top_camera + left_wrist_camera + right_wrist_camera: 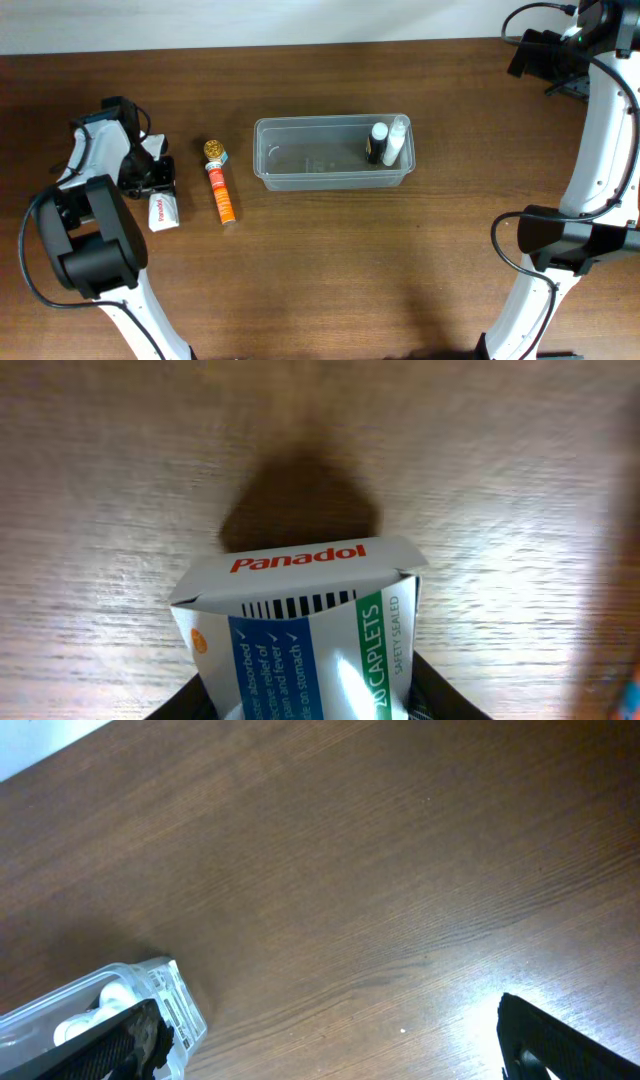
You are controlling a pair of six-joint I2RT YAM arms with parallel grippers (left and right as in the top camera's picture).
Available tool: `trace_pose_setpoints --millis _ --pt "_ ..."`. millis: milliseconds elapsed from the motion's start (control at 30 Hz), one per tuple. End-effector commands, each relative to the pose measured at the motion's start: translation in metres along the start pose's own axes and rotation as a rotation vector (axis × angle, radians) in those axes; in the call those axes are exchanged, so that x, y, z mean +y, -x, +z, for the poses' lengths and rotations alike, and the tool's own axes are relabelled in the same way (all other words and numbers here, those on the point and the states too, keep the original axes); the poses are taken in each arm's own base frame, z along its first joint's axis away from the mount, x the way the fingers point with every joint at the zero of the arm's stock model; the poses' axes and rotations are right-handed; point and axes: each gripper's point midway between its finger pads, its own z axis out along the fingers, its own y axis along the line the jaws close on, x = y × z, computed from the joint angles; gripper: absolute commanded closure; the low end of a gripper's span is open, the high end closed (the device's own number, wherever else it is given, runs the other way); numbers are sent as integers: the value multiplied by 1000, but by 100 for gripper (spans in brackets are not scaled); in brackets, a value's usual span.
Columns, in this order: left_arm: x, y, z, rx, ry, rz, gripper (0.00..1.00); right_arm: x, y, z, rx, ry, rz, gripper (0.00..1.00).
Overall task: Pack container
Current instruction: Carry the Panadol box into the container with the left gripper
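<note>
The container (pixel 300 181) is a clear plastic tub at mid-table; a small black bottle (pixel 376 143) and a white bottle (pixel 396 141) stand in its right end. My left gripper (pixel 152 180) is at the far left, shut on the white Panadol box (pixel 163 211). In the left wrist view the box (pixel 300 575) sits tight between both fingers (pixel 310 705), low over the wood. My right gripper (pixel 528 55) is open and empty at the far right back. Its wrist view shows the fingers (pixel 330 1040) spread wide, with the tub's corner (pixel 165 990) at lower left.
An orange tube (pixel 221 190) and a gold-capped bottle are on the table between the Panadol box and the tub. The brown wooden table (pixel 330 270) has a pale wall along its back edge. The arm bases stand at the front left and front right.
</note>
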Motion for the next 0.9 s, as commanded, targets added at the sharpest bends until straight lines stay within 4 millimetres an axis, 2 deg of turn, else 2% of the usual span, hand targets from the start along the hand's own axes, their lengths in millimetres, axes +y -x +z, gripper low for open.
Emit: trace_pose_setpoints --millis 0,233,333,433,567,633,733,867 --pt "-13 27 -26 -84 -84 -8 70 2 1 -8 -17 8 5 2" --pt "-37 62 -84 -204 -92 59 71 2 1 -8 -17 8 5 1" --pt "-58 77 -114 -278 -84 127 71 2 1 -8 -17 8 5 2" --pt "-89 92 -146 -364 -76 212 71 2 1 -7 -17 8 5 2" --pt "-143 103 -183 -476 -71 382 70 2 1 -8 -17 8 5 2" --pt "-183 102 -200 -530 -70 511 70 2 1 -8 -17 8 5 2" --pt "-234 92 -208 -567 -62 712 66 2 1 -8 -17 8 5 2" --pt "-293 71 -204 -575 18 986 66 2 1 -8 -17 8 5 2"
